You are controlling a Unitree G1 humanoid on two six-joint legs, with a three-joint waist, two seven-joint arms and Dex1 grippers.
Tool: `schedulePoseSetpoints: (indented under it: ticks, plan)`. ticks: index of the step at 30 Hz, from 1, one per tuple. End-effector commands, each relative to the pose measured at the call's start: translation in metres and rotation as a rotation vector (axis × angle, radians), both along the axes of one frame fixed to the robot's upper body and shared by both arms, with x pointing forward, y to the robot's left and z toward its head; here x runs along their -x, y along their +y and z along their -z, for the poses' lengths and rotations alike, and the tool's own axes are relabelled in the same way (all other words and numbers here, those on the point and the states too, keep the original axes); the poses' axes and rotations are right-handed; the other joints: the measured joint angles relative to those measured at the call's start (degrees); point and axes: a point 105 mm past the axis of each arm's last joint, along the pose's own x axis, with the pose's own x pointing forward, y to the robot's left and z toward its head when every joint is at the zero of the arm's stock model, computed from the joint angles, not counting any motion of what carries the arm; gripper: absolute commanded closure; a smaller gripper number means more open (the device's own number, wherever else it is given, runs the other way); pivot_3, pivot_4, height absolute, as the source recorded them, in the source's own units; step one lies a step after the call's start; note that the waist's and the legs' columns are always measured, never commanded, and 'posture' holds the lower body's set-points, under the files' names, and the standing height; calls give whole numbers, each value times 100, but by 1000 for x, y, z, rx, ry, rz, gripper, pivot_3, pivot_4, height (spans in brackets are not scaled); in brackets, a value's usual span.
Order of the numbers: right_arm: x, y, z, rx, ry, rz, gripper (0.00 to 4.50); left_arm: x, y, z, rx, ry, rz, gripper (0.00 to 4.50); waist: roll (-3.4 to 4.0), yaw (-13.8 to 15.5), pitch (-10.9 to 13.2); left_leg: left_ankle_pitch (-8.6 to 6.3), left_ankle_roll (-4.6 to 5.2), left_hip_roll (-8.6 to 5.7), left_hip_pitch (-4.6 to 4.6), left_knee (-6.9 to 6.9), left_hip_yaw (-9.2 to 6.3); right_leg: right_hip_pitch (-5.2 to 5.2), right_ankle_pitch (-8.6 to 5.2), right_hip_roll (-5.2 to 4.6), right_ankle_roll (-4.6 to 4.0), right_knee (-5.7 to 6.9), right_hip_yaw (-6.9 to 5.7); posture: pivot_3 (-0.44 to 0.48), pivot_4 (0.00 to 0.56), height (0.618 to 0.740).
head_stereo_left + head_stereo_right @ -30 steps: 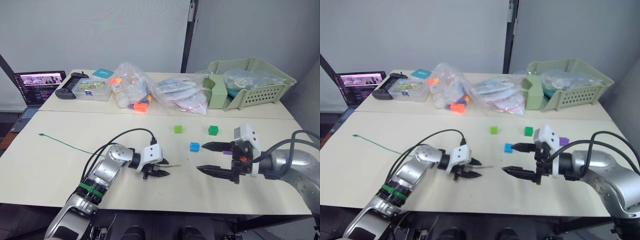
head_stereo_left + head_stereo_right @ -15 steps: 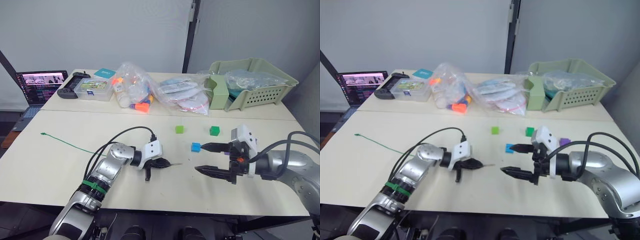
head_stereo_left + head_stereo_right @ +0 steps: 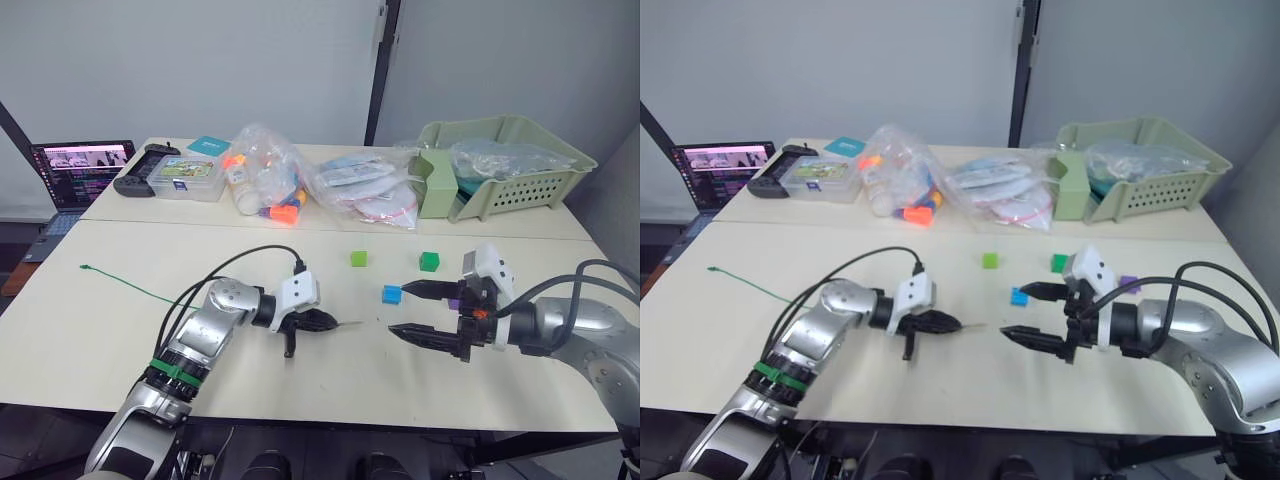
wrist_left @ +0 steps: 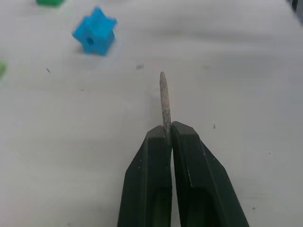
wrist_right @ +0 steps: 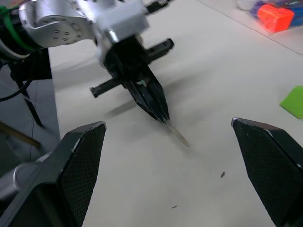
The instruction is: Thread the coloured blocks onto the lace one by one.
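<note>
My left gripper (image 3: 326, 322) is shut on the lace, whose stiff pale tip (image 4: 164, 94) sticks out past the fingers toward my right gripper (image 3: 398, 312). The lace's green cord (image 3: 140, 290) trails left across the table to its knot. My right gripper is open and empty, its fingers (image 5: 80, 156) spread wide and facing the tip. A blue block (image 3: 390, 294) lies just beyond the upper finger. A light green block (image 3: 358, 258) and a dark green block (image 3: 428, 261) sit farther back. A purple block (image 3: 1127, 284) lies behind the right gripper.
Along the back of the table are a laptop (image 3: 75, 170), a clear plastic box (image 3: 185, 178), bags of orange toys (image 3: 265, 180) and other bags (image 3: 360, 190), and a pale green basket (image 3: 500, 165).
My left gripper has shut on the lace tip and raised it a little off the table, pointing right. The right gripper stayed open and edged slightly left.
</note>
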Motion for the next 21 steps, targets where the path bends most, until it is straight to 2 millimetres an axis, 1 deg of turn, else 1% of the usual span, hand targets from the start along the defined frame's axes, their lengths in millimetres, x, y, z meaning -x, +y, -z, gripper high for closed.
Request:
schedulePoseSetpoints:
  ticks: [1, 5, 6, 9, 10, 13, 16, 19, 21]
  plan:
    - [-5, -22, -5, -29, -37, 142, 0, 4, 3, -25, 48, -47, 29, 4479, 0, 11, 0, 0, 0, 0, 0, 0, 1, 0, 0, -1, 0, -1, 1, 0, 150, 740]
    - [-5, -59, 7, -98, -54, 376, 0, 4, 8, -32, 42, -48, 55, 4479, 0, 40, 0, 0, 0, -3, -1, 0, 0, 3, 0, -1, 0, -3, -1, 0, 150, 740]
    - [-4, -64, 8, -112, -61, 411, 0, 4, 9, -33, 39, -47, 62, 4479, 0, 38, 0, 0, 0, -4, -1, 0, 1, 2, 0, -1, 0, -2, 0, 0, 150, 740]
    - [3, -99, 20, -140, -110, 624, 0, 4, 9, -34, 30, -25, 92, 4479, 0, 33, 0, 0, 0, -5, 1, 0, 6, 1, 0, 0, 1, -2, 5, 0, 150, 740]
    - [7, -107, 23, -144, -129, 677, 0, 4, 9, -35, 30, -20, 102, 4479, 1, 33, 0, 0, 0, -4, 0, 0, 4, 2, -1, 3, 1, -2, 2, 0, 150, 740]
    - [13, -117, 29, -140, -170, 756, 0, 5, 6, -38, 45, -8, 131, 4479, 3, -9, -2, 0, 0, -3, 3, -1, 7, 1, -1, 5, 2, -1, 5, 0, 150, 740]
    - [10, -127, 35, -132, -194, 843, 0, 7, 1, -45, 81, -6, 165, 4479, 3, -66, -2, 0, 0, -1, 7, -1, 10, 2, -1, 8, 1, 0, 9, 0, 150, 740]
    - [2, -131, 37, -93, -219, 866, 0, 8, 0, -45, 84, -15, 170, 4479, 4, -109, -2, 0, 0, -1, 7, -1, 9, 2, 0, 8, 1, 1, 9, 0, 150, 740]
    - [-17, -140, 37, -55, -228, 905, 0, 11, 2, -44, 86, -19, 158, 4479, 4, -161, -2, 0, 0, 0, 8, -2, 9, 2, 0, 10, 1, 1, 11, 0, 150, 740]
